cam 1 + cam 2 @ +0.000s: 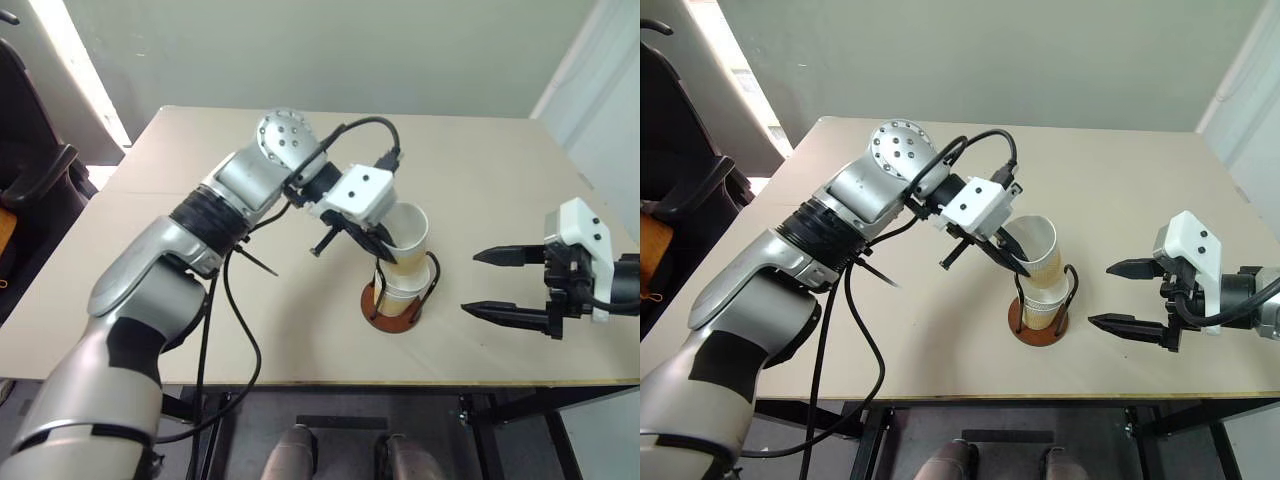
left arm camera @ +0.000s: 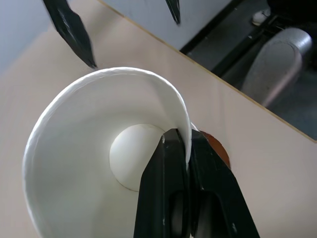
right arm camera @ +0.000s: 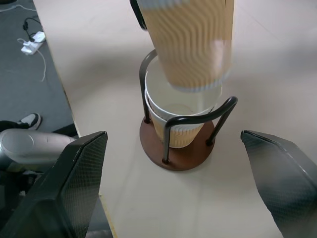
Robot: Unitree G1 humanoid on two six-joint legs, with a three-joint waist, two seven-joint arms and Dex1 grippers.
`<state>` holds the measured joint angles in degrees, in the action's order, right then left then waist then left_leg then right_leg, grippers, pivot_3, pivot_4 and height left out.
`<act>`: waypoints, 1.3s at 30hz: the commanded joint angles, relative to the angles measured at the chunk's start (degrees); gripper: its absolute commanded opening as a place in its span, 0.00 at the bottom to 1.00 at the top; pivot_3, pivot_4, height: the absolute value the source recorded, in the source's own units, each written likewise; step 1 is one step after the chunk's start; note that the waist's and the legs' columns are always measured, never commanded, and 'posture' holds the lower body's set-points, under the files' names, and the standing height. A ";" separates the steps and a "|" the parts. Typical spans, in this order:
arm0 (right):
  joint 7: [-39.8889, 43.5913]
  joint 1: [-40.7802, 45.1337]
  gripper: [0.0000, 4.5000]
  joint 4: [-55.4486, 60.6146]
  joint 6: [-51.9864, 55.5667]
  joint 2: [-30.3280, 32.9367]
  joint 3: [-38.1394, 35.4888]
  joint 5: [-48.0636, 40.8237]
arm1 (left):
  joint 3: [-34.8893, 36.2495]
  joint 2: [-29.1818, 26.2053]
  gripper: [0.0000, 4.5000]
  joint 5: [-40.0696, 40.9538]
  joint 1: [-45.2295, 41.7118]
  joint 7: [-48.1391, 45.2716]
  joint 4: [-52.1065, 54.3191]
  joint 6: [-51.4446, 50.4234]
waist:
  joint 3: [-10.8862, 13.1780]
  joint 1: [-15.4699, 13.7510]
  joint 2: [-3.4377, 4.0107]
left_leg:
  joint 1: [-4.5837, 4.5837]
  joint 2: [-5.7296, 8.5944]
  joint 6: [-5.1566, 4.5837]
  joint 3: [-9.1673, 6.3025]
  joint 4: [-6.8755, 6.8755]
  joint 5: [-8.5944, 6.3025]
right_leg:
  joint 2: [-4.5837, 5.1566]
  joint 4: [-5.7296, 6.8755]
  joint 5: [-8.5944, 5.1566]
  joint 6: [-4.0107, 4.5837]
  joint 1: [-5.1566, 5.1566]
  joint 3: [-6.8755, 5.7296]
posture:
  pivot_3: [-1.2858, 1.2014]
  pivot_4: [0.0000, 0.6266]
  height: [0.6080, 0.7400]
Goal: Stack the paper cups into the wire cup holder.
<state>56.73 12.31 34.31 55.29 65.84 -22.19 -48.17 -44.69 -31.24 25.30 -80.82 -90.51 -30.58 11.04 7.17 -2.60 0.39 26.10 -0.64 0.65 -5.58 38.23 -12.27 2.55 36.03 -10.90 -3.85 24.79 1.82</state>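
Partly hidden: holder base (image 2: 216,147) behind cup (image 2: 89,163)

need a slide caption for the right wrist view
Third paper cup held just above two cups nested in the wire cup holder, seen between the open right gripper's fingers.

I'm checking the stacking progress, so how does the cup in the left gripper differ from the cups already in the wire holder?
The held cup hangs tilted above the stack, pinched at its rim by the left gripper; the nested cups sit upright, ungripped. The held cup is outside the wire cup holder; the nested cups stand on its base between the loops. All share tan ribbed sides and white interiors.
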 commanded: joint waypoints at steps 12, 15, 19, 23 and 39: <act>-2.31 -0.39 1.00 1.27 -1.17 0.45 -1.72 0.42 | -3.01 0.35 0.22 -1.19 -2.06 -1.99 -0.37 2.13 | 0.00 -0.04 0.00 | -0.03 0.01 -0.03 0.05 0.08 -0.01 | 0.00 0.00 0.05 -0.08 -0.05 0.03 | 0.52 0.24 1.00; -2.68 -1.16 1.00 1.54 -1.42 0.24 -1.74 0.66 | -2.02 1.47 0.46 -2.41 -1.85 -1.99 -0.82 2.18 | 0.00 -0.08 0.00 | -0.02 0.01 -0.03 0.05 0.10 -0.01 | 0.00 -0.01 0.05 -0.09 -0.07 0.03 | 0.52 0.24 1.00; -2.50 -1.05 1.00 1.24 -2.04 0.46 -0.88 0.77 | 2.26 3.14 0.62 -5.46 -1.86 -1.99 -3.68 2.58 | 0.00 -0.18 0.00 | -0.03 0.02 -0.04 0.07 0.11 -0.02 | 0.00 -0.01 0.05 -0.10 -0.07 0.03 | 0.52 0.24 1.00; -1.07 2.17 1.00 -1.82 -4.48 0.50 3.75 2.27 | 8.82 1.27 0.62 -5.82 -0.75 -1.99 -4.01 -1.32 | 0.00 -0.01 0.02 | -0.06 0.02 -0.04 0.14 0.13 -0.01 | -0.02 -0.01 0.06 -0.12 -0.06 0.04 | 0.52 0.24 1.00; 11.66 16.82 1.00 -23.90 -16.16 -2.87 16.01 10.35 | 51.24 -32.07 0.62 10.50 46.59 8.89 23.42 -41.32 | -0.18 0.77 0.28 | -0.16 0.01 0.07 0.27 -0.03 0.21 | -0.14 0.20 -0.45 0.67 0.23 0.31 | 0.52 0.24 1.00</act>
<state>66.60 27.43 11.24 40.77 62.31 -6.07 -38.84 3.17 -62.35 35.13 -36.37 -82.92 -9.17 -29.23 6.99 -1.83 0.67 25.86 -0.63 0.55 -5.31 38.17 -12.16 2.43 36.38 -11.42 -3.04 25.01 2.13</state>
